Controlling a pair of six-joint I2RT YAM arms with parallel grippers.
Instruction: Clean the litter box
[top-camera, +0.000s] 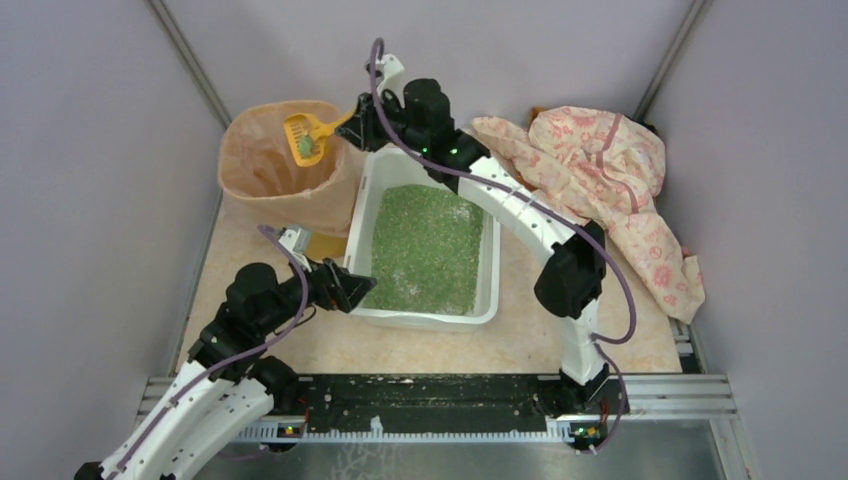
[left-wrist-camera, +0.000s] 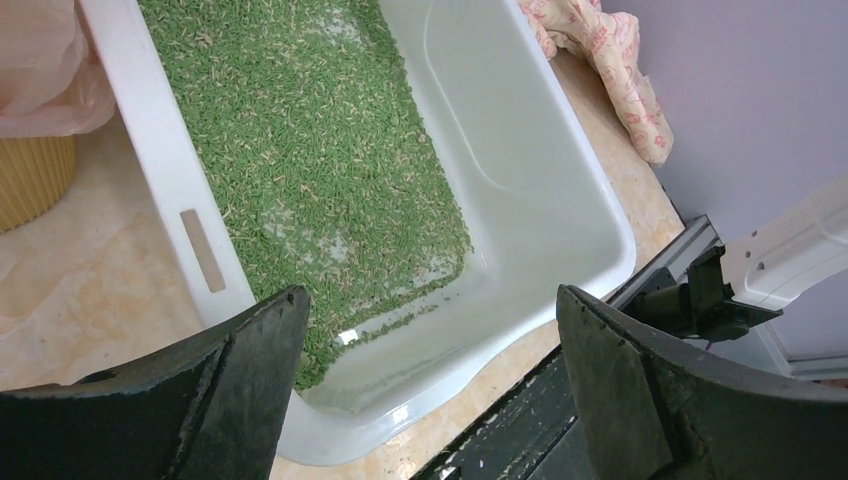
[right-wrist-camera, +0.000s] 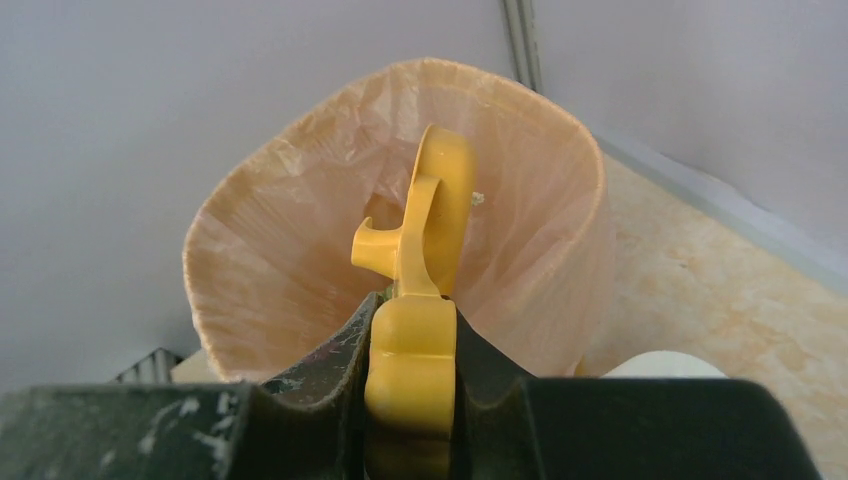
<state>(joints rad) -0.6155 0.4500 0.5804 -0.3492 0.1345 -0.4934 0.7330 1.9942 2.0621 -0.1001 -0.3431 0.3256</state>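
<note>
The litter box (top-camera: 489, 262), a white tub with green litter, sits mid-table; it also shows in the left wrist view (left-wrist-camera: 560, 160). My right gripper (top-camera: 366, 118) is shut on the handle of the orange-yellow scoop (top-camera: 305, 137), holding it over the round bin lined with a peach bag (top-camera: 262, 165); some green litter lies in the scoop. In the right wrist view the scoop (right-wrist-camera: 432, 215) is edge-on over the bin (right-wrist-camera: 270, 260), clamped in the gripper (right-wrist-camera: 412, 335). My left gripper (top-camera: 350, 290) is open at the box's near left corner, its jaws wide apart and empty (left-wrist-camera: 430, 345).
A pink floral cloth (top-camera: 610, 170) lies at the back right of the table, beside the box. A yellow ribbed container (left-wrist-camera: 30, 180) stands under the bin's bag, left of the box. Grey walls close in on three sides. The black rail (top-camera: 440, 400) runs along the near edge.
</note>
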